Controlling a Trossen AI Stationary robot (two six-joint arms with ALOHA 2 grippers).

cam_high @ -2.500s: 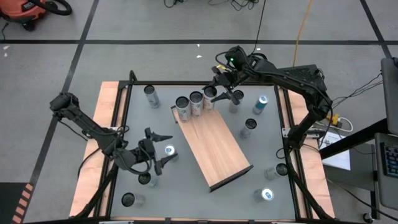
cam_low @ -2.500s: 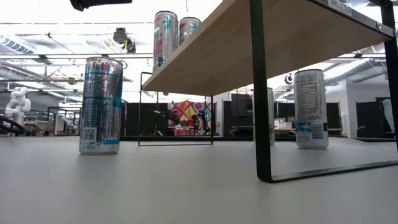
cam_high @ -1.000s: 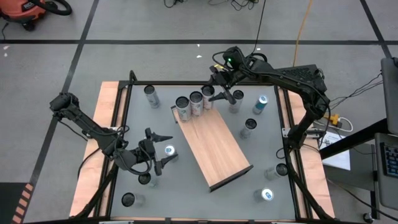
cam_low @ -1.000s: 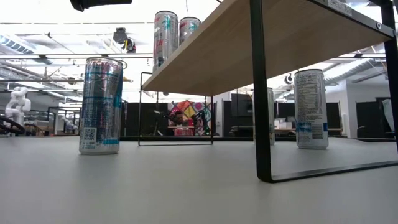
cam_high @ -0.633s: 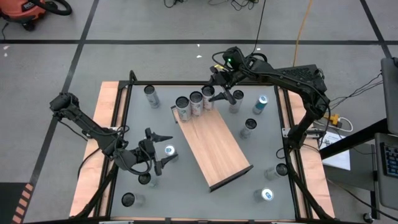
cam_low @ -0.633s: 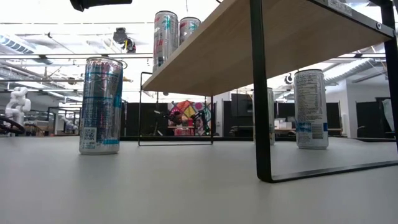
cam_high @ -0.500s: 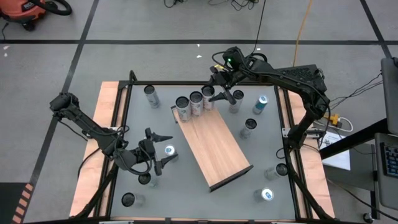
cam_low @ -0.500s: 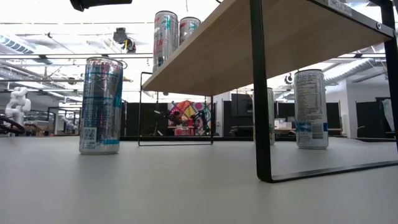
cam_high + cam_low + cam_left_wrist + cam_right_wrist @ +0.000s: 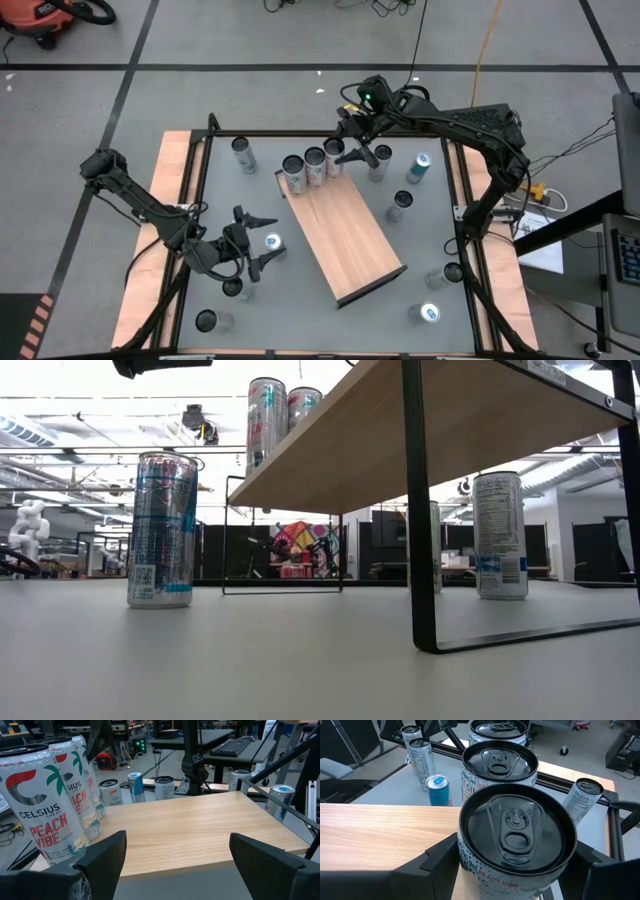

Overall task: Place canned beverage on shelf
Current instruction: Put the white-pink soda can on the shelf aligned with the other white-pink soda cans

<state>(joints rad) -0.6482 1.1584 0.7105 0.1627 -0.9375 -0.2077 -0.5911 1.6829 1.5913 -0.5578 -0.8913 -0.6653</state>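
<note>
The shelf (image 9: 350,240) is a light wood board on black legs, lying slantwise mid-table. Three white peach-print cans stand in a row on its far end (image 9: 293,176) (image 9: 315,165) (image 9: 337,152); the left wrist view shows them too (image 9: 42,815). My right gripper (image 9: 342,153) (image 9: 517,870) reaches in from the far right and is part open around the end can (image 9: 516,827). My left gripper (image 9: 262,240) (image 9: 185,865) hovers open off the shelf's left side, level with the board's top (image 9: 190,825), nothing between its fingers. My right gripper has the end can loosely between its two fingers, one on each side, just below the rim. The fingers come slanting down from the table's far right, in line with the row. The can stands upright on the shelf's far end (image 9: 380,835).
Several loose cans stand on the grey tabletop around the shelf: far left (image 9: 243,155), right (image 9: 418,168) (image 9: 400,205), near corners (image 9: 428,313) (image 9: 207,321), one under my left gripper (image 9: 272,241). The black shelf leg (image 9: 420,510) and the table's raised frame (image 9: 465,230) stand nearby.
</note>
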